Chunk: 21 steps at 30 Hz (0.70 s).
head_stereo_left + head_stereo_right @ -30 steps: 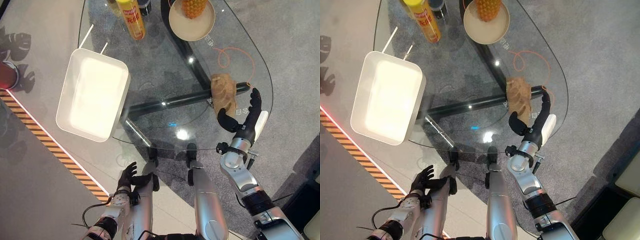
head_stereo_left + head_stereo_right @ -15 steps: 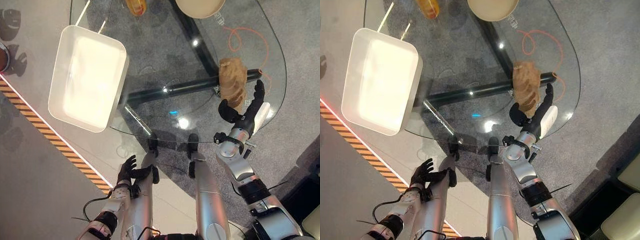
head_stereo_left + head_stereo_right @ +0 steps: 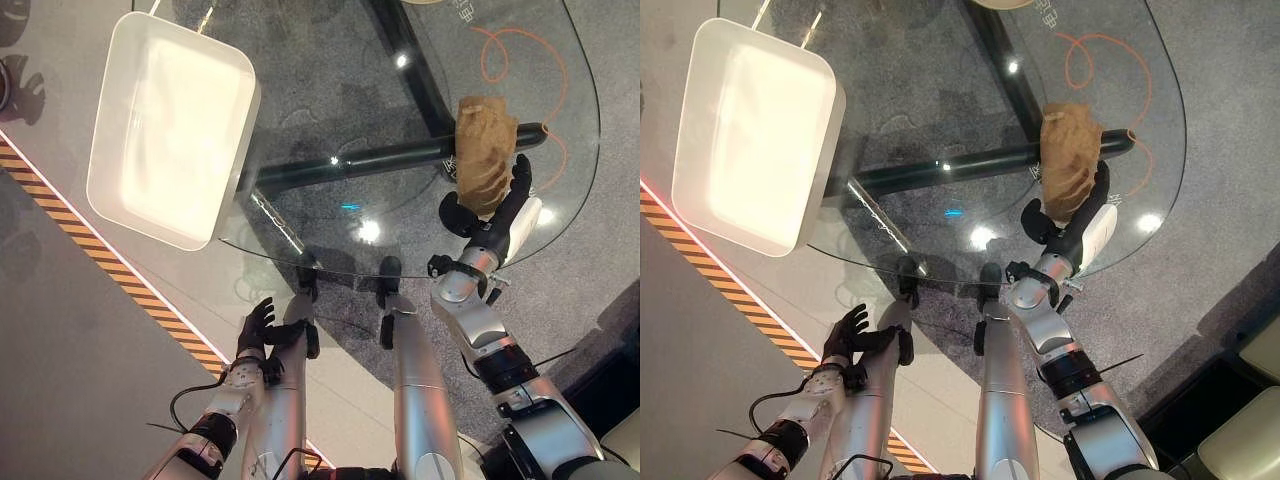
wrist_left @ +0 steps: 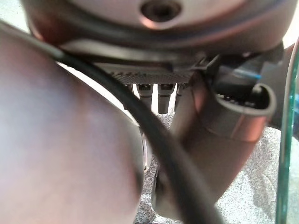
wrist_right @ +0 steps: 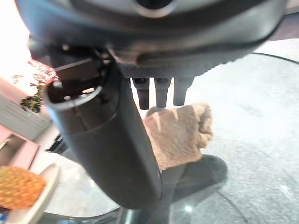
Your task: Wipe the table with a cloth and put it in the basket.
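One glass table, rounded in outline, is seen from above, with a dark tubular frame and grey carpet visible through the top.

One cloth, tan and crumpled into a long bunch, is found lying on the glass near the table's right edge, above the end of the dark frame bar. In the right wrist view the same cloth is seen just past the fingertips.

One basket, white, rectangular and shallow, is placed at the table's left side, partly overhanging the edge, well apart from the cloth. Nothing is seen lying in it.

One right hand is raised at the table's near right edge, directly beside the near end of the cloth. Its fingers are held fairly straight alongside the cloth and its thumb stands out wide on the other side, so the cloth's end lies between them; no closed grasp is seen. Whether the fingers touch the cloth cannot be told.

One left hand is held low, below the table's near edge and off the glass, with its fingers relaxed and spread, holding nothing.

One orange cord is noted in loops beyond the cloth, toward the far right of the table.

One pineapple on one pale plate is recorded in the right wrist view.

One band of orange and black striped tape is seen on the floor to the left.
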Tool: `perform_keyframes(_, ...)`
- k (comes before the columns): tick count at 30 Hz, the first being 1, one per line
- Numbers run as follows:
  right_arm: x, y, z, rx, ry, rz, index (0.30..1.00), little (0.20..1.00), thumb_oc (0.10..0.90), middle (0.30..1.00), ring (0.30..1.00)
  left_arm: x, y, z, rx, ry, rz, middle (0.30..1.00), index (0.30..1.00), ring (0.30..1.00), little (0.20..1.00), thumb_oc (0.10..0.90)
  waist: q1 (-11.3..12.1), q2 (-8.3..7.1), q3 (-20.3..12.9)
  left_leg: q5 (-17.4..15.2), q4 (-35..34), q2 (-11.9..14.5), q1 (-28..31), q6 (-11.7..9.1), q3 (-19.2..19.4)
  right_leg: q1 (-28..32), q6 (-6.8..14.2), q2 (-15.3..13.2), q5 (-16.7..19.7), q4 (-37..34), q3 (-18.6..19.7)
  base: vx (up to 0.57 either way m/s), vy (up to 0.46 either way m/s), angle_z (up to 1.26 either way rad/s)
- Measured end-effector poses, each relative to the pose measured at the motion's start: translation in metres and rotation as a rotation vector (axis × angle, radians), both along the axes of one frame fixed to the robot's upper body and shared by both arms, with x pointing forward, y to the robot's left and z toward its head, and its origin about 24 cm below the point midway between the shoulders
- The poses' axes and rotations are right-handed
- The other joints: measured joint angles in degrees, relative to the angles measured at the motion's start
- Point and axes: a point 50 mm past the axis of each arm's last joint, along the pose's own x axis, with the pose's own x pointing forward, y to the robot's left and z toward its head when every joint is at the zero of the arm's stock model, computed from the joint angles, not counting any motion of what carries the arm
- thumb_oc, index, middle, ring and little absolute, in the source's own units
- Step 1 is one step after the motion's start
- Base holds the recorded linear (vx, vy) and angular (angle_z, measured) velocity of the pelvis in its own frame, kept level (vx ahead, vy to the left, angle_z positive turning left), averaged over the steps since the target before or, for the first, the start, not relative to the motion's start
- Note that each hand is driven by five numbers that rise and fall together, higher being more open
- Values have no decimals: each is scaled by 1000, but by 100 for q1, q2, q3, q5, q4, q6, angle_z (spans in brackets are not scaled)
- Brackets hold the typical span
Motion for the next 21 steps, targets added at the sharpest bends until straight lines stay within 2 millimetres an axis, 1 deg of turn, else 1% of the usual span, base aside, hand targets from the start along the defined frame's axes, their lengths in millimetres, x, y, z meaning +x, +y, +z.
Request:
perform_keyframes(7, 5, -7, -11, 12, 74, -32, 900, 900, 800, 900, 900, 3, -1, 2, 4, 2, -1, 900, 900, 900, 900, 800, 80, 1, 0, 31, 8, -30, -97, 5, -30, -128, -4, -26, -19, 94, -9, 2, -2, 2)
perform_keyframes(11, 6, -12, -9, -1, 73, -44, 900, 900, 800, 900, 900, 4, -2, 4, 1, -5, -6, 900, 900, 900, 900, 800, 128, 6, -2, 31, 24, -31, -149, -8, -61, -150, -5, -31, -40, 95, -46, 5, 4, 3)
perform_keyframes(12, 7, -14, -7, -9, 71, -51, 900, 900, 800, 900, 900, 6, -2, 5, 0, -9, -7, 900, 900, 900, 900, 800, 122, 39, 9, 30, 72, -35, -214, -8, -129, -160, -17, -48, -47, 99, -127, 15, 12, 15)
perform_keyframes(14, 7, -18, -7, -17, 75, -67, 900, 900, 800, 900, 900, 8, -3, 7, -4, -15, -7, 900, 900, 900, 900, 800, 141, 40, 10, 37, 90, -48, -277, -17, -169, -211, -23, -60, -66, 142, -151, 21, 9, 14)
perform_keyframes(19, 9, -19, -3, -20, 68, -84, 900, 900, 800, 900, 900, 12, -3, 10, -9, -21, -6, 900, 900, 900, 900, 800, 128, 40, 10, 44, 167, -76, -402, -14, -178, -329, -19, -96, -76, 191, -149, 10, 1, 2)
perform_keyframes(20, 9, -19, -2, -18, 65, -84, 825, 812, 712, 825, 825, 12, -3, 11, -12, -23, -5, 900, 900, 900, 900, 800, 130, 40, 10, 44, 183, -76, -422, -15, -181, -345, -20, -95, -83, 194, -150, 0, 0, 0)
perform_keyframes(21, 10, -18, -1, -15, 62, -83, 700, 667, 567, 700, 700, 13, -3, 11, -12, -24, -5, 900, 900, 900, 900, 800, 126, 40, 10, 47, 185, -75, -437, -18, -183, -360, -27, -94, -94, 193, -150, 0, 0, 0)
